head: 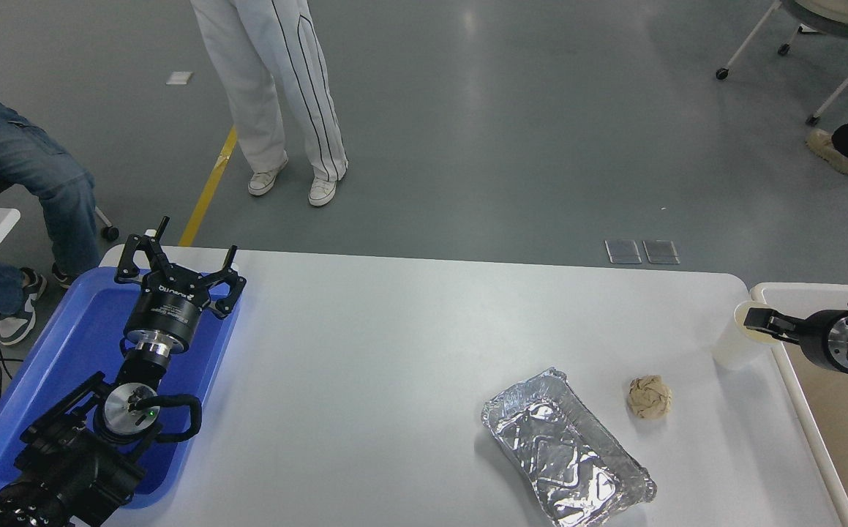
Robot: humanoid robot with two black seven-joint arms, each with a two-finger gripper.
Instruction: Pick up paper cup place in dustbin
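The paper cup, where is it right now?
In the head view the paper cup stands at the table's far right edge, right beside the dustbin's rim, with the right gripper at its mouth and the crumpled paper ball nearer the camera.

Left of the foil tray (568,448), bare white table (365,366) runs open to the blue tray (43,366), which the parked left gripper (175,272) hangs over. Right of the foil tray, a crumpled paper ball (649,396) narrows the way toward the dustbin (804,417).
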